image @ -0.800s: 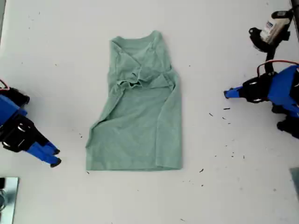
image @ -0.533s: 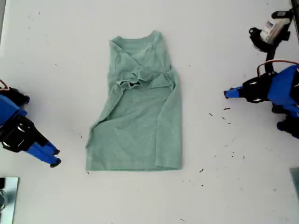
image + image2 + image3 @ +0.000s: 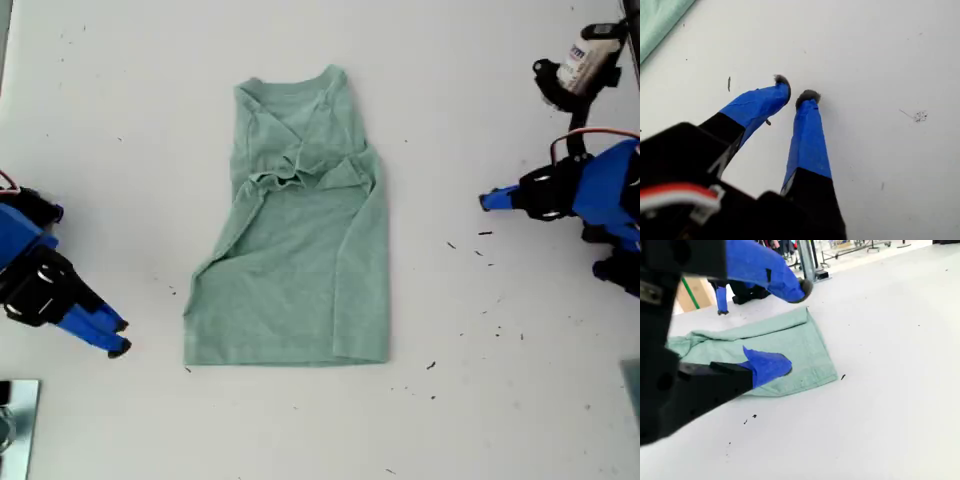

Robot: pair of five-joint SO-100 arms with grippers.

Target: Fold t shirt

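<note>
White table (image 3: 500, 420), dark specks. The t shirt (image 3: 295, 270) lies at centre, sleeves folded in, unmoved over the last second. In the exterior view, first gripper (image 3: 118, 336) is parked at 8 o'clock, jaws half open, empty. Second gripper (image 3: 796, 327) at 3 o'clock is nearly shut, empty. Probably a pause before the crosswise fold.

Black arm bodies, blue-taped fingers (image 3: 807, 135) – dark-tipped, red and white cable (image 3: 675, 196) at one wrist

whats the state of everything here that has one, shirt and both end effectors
t shirt: flat on the table, sides folded in, bunched at the chest, not held
my first end effector: jaws half open, empty, off the shirt
my second end effector: jaws nearly shut, empty
</note>
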